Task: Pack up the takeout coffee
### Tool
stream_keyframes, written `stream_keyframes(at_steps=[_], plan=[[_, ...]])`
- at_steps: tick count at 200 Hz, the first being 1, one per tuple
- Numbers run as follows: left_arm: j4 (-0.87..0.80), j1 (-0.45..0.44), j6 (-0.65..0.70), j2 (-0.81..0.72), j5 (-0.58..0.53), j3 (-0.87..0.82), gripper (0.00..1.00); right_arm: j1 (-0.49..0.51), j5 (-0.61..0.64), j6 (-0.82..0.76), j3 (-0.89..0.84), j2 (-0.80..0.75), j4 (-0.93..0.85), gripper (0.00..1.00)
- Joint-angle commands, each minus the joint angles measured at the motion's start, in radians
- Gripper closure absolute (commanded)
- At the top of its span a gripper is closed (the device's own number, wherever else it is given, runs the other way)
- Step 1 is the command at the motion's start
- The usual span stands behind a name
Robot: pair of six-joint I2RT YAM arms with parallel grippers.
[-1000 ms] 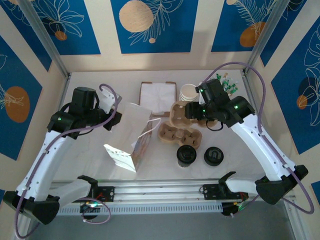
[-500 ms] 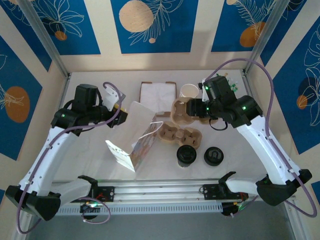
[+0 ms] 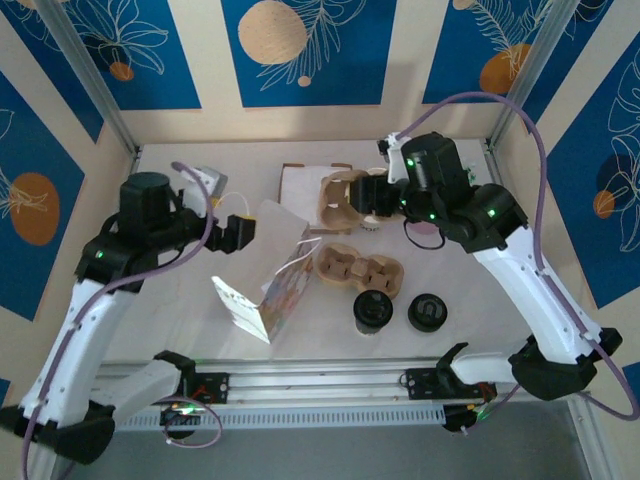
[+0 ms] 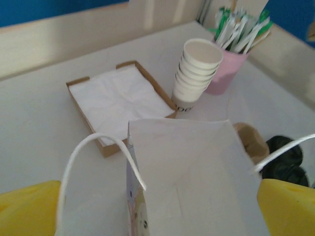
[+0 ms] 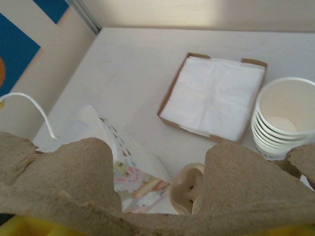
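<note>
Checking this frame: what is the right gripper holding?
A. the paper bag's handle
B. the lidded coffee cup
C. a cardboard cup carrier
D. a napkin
C: the right gripper is closed on a cardboard cup carrier, whose pulp edge fills the foreground of the right wrist view, while the lidded coffee cup stands apart on the table.

left arm bent, left tool (image 3: 240, 232) spread wide | right arm extended, right tool (image 3: 365, 197) clamping cup carrier (image 3: 338, 195)
</note>
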Motion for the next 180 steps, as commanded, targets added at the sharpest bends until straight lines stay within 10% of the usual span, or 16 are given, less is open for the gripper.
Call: stream_keyframes(at_steps=[1,55,180], plan=[[-0.004,-0.006,-0.103,-0.081,-0.031,-0.006,0.00,0.012,-0.059,0.001,0.025,0.021,0.138,0.44],[-0.010,-0.006,-0.289,-0.268,-0.146,-0.110,0.06,0.058,-0.163,0.031,0.049,0.094,0.312,0.45],[-0.113,-0.007,-0.372,-0.379,-0.443,-0.190,0.26,0.265,-0.233,-0.093,0.425,0.480,-0.008,0.46]])
